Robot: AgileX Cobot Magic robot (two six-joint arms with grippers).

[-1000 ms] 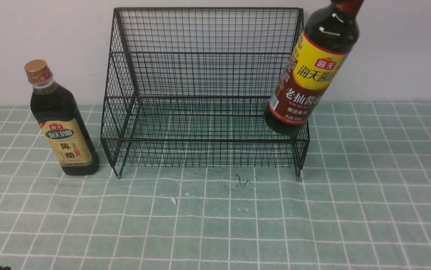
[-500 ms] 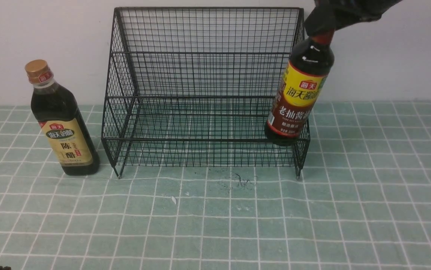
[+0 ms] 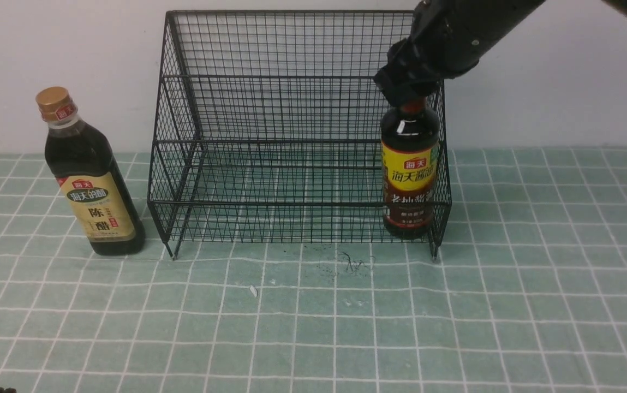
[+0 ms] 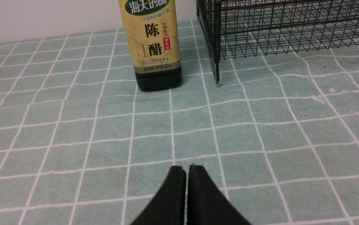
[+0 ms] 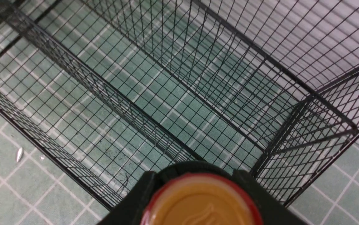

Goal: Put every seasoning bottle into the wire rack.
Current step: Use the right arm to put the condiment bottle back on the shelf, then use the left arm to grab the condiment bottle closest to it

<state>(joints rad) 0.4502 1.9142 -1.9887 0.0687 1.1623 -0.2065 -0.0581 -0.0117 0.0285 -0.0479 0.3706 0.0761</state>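
The black wire rack point(image 3: 297, 125) stands against the wall. The bottle with the yellow-and-maroon label point(image 3: 408, 174) stands upright in the rack's lower front tier at its right end. My right gripper point(image 3: 407, 90) is shut on its neck from above; the right wrist view shows its orange cap point(image 5: 199, 204) between the black fingers point(image 5: 142, 193). The gold-capped bottle with the beige label point(image 3: 90, 180) stands on the cloth left of the rack, and shows in the left wrist view point(image 4: 154, 43). My left gripper point(image 4: 186, 170) is shut and empty, low over the cloth in front of that bottle.
A green checked cloth point(image 3: 313, 316) covers the table. A small white scrap point(image 3: 252, 291) and dark specks point(image 3: 354, 265) lie in front of the rack. The white wall point(image 3: 564, 71) is right behind the rack.
My right gripper has brought the yellow-and-maroon bottle down and left, from tilted above the rack's right side to upright in the lower tier. The left gripper and gold-capped bottle have not moved.
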